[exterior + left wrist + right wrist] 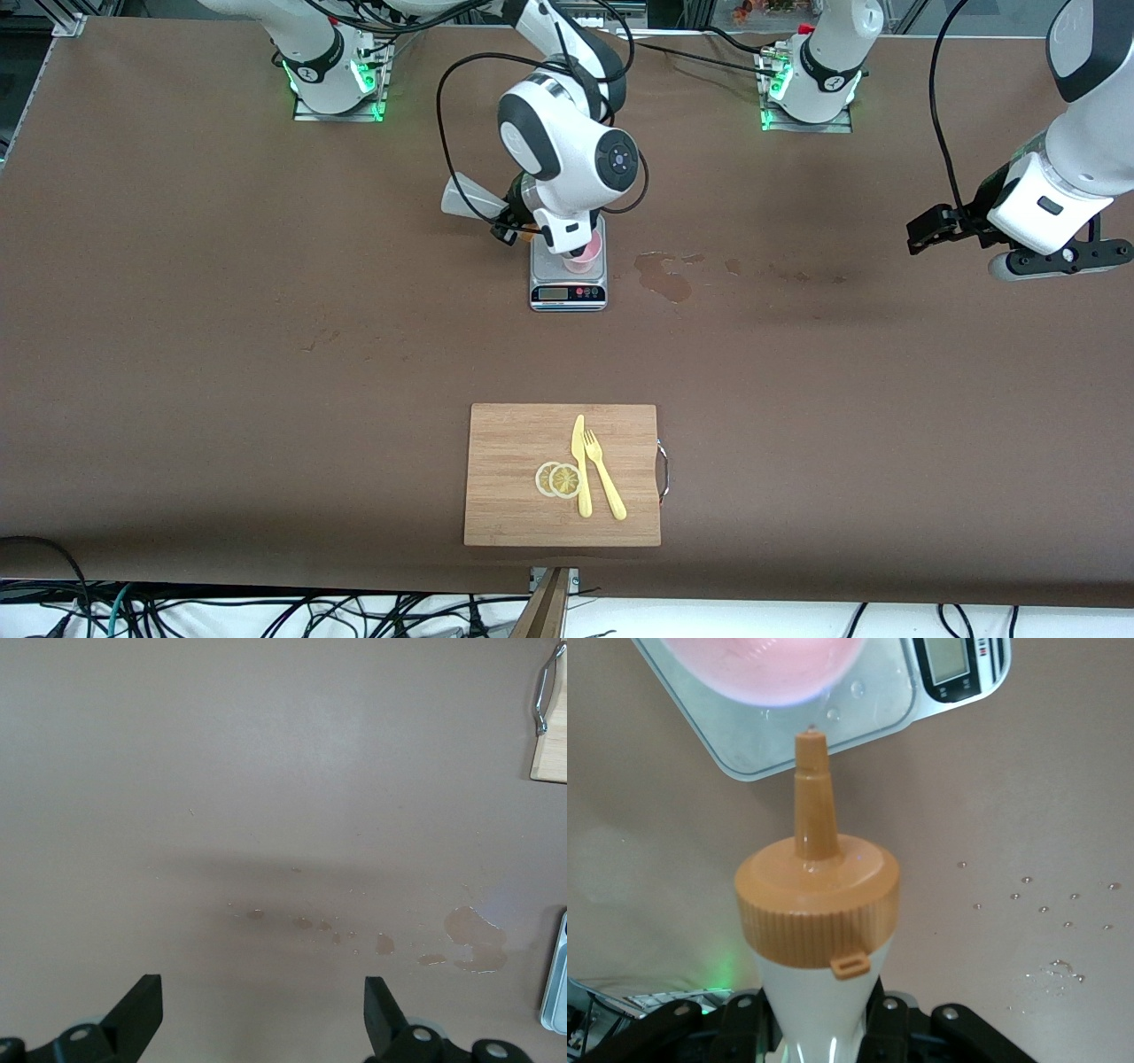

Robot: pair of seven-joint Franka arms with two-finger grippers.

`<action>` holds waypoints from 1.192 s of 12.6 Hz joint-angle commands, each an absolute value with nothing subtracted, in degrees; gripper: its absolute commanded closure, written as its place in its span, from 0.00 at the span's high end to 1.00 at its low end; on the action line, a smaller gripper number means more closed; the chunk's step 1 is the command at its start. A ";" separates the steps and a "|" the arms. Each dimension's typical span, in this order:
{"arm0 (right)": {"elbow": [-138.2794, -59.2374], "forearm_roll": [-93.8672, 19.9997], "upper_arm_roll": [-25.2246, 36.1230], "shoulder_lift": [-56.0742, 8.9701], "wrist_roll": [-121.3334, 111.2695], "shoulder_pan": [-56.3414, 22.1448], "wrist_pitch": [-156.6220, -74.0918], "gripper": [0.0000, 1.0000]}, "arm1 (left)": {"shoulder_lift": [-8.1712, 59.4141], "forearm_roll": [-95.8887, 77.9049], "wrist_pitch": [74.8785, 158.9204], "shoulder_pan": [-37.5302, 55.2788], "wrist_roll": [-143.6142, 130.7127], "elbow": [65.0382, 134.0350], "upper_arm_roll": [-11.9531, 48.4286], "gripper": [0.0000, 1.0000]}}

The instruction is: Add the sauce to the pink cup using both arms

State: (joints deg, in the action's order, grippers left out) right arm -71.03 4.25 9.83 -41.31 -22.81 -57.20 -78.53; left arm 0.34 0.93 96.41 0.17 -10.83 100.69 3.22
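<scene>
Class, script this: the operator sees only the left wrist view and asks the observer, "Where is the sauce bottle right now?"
Observer: The right tool holds the bottle tilted, nozzle toward the cup.
Operator: Where does the cup stand?
Observer: On the scale, under the right arm's wrist.
Operator: And where is my left tool?
Observer: The left tool waits open over the table toward the left arm's end, apart from the scale.

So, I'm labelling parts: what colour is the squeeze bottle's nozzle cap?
Orange-yellow, on the sauce bottle's whitish body; the right wrist view shows it best.
</scene>
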 commanded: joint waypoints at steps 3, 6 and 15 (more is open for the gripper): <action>-63.11 5.54 9.41 -45.62 -21.53 -58.27 -72.42 0.12 | -0.88 0.53 95.80 0.26 -9.49 101.43 3.16 1.00; -63.11 5.54 9.40 -45.35 -21.88 -57.75 -72.42 0.14 | -0.88 0.53 95.80 0.26 -9.49 101.43 3.16 1.00; -67.30 0.72 -0.17 -31.05 -43.73 -31.15 -75.66 0.14 | -0.88 0.53 95.71 0.26 -9.49 101.43 3.16 1.00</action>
State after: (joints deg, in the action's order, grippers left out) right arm -63.36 3.35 2.98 -35.67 -39.22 -36.82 -74.60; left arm 0.33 0.93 96.32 0.19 -10.83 100.69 3.23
